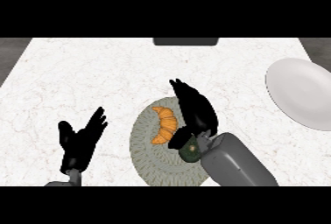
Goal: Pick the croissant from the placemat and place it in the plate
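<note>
Placemat [150, 164] croissant [164, 124] just left of right hand [195, 111]

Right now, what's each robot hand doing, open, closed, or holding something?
Left robot hand: open, resting on the counter's left, holding nothing.
Right robot hand: open, fingers straight beside the croissant on the placemat, not holding it.

The right hand [194, 109] hides the placemat's [145, 153] right side. Well right of it, the plate [301, 92] runs off the edge.
</note>
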Robot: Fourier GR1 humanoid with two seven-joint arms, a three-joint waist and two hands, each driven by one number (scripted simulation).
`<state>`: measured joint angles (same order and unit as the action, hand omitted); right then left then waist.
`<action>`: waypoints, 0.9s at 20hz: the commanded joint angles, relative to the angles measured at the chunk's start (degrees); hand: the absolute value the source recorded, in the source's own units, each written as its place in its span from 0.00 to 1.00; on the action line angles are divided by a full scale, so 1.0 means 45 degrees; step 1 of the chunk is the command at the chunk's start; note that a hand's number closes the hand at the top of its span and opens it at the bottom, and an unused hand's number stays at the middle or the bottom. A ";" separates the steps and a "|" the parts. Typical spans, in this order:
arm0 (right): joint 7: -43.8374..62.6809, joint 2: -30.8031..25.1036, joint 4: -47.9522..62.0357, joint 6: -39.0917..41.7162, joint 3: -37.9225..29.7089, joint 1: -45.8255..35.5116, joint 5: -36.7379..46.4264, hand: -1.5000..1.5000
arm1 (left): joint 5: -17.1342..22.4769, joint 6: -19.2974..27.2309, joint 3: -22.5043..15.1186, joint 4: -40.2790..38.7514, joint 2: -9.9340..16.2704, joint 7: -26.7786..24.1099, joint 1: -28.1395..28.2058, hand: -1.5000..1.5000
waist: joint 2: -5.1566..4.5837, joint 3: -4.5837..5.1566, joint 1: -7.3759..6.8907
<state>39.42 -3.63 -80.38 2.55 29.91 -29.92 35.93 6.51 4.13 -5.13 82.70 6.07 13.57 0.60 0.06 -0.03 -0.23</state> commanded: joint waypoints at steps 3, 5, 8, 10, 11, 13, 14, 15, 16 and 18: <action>0.1018 0.0779 0.0730 -0.0758 0.1253 -0.0450 -0.0475 0.00 | -0.0206 -0.0032 0.0056 -0.0641 -0.0277 0.0049 -0.0590 0.50 | -0.0025 0.0009 -0.0057; 0.0439 0.0789 0.0507 0.0392 0.0029 -0.0312 -0.0127 0.00 | -0.0250 -0.0188 0.0354 -0.0782 -0.0203 -0.0400 -0.0354 0.50 | -0.0013 0.0009 -0.0002; -0.0052 0.0798 0.1362 -0.0701 0.0599 -0.0189 0.0215 0.00 | -0.0382 0.0030 -0.0171 0.1252 -0.0308 0.0383 0.0780 0.50 | -0.0005 0.0006 -0.0047; 0.0857 0.0801 0.2065 -0.1231 0.1504 -0.0616 0.0419 0.00 | -0.0312 -0.0439 0.0096 -0.0183 -0.0204 -0.0612 0.0390 0.50 | -0.0018 0.0009 -0.0066; 0.0082 0.0802 0.2948 -0.1153 0.0846 -0.0900 0.0627 0.00 | -0.0103 -0.0579 0.0504 -0.0539 0.0016 -0.0388 -0.0196 0.50 | -0.0029 0.0009 -0.0050; 0.0748 0.0804 0.2592 -0.1047 0.1061 -0.0990 0.0692 0.00 | -0.0096 -0.0593 0.0323 0.0246 -0.0025 0.0044 0.0384 0.50 | -0.0012 0.0008 -0.0049; 0.0864 0.0804 0.2806 -0.1514 0.1607 -0.0776 0.0751 0.00 | -0.0144 -0.0461 0.0574 -0.0193 0.0003 0.0155 -0.0442 0.50 | -0.0019 0.0008 -0.0038; 0.1751 0.0804 0.2198 -0.1659 0.2170 -0.0330 0.0910 0.00 | -0.0334 -0.0275 -0.0075 0.1354 -0.0186 0.0565 0.0724 0.50 | 0.0005 0.0005 -0.0071; 0.0381 0.0805 0.2535 -0.0920 0.0921 -0.0143 0.1332 0.00 | 0.0045 -0.0950 0.0659 -0.0816 -0.0055 -0.0826 0.0117 0.50 | -0.0015 0.0010 0.0024; 0.0783 0.0531 0.1859 -0.0361 0.0751 -0.0158 0.1134 0.00 | -0.0216 -0.0563 0.0459 0.0535 0.0010 0.0295 0.0226 0.50 | 0.0003 0.0007 0.0027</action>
<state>43.02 -0.31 -68.81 -2.72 35.45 -33.17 38.89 5.56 1.83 -3.61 82.57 5.41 12.76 1.12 0.01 -0.04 -0.43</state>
